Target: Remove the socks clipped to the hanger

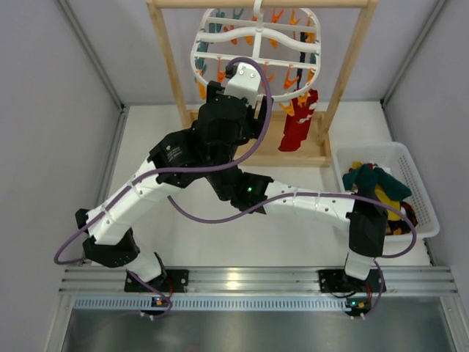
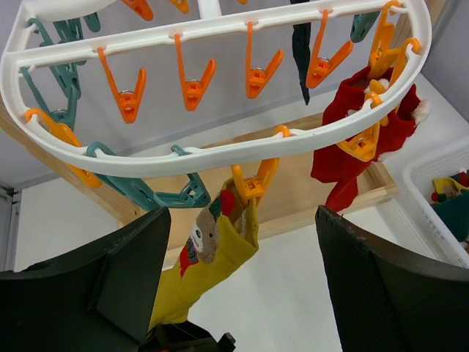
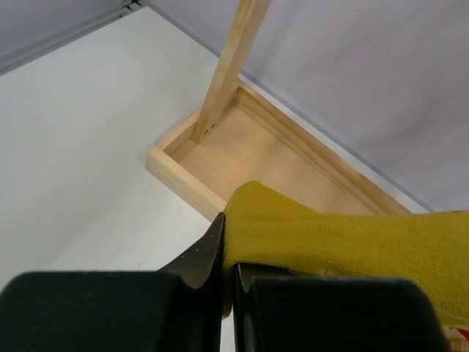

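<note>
**Mustard Sock: Release from Clip**

**Left gripper.** The left gripper [image 2: 243, 220] has its jaws wide apart and holds nothing. The mustard sock [image 2: 212, 257] hangs in the gap between the two fingers. An orange clip [image 2: 253, 183] directly above that gap pinches the sock's top edge. The clip sits on the near rim of the hanger [image 2: 220, 150].

**Right gripper.** The right gripper [image 3: 226, 246] is clamped fully closed on mustard fabric, which runs off to the right of its fingers. The base of the wooden stand [image 3: 220, 73] lies beyond the fingertips.

**Step in hand (judged).** This one sock is being detached. One arm secures the fabric while the other is positioned at the clip.

**Next move (judged).** Either the left jaws close across the clip's handles to open it, or the right gripper pulls down. The pull should run straight down so the hanger does not swing.

**Outstanding.** To the right of the left gripper, a red sock [image 2: 344, 154] is clipped to the hanger. At the far right, a white basket [image 1: 421, 183] holds loose socks.
</note>
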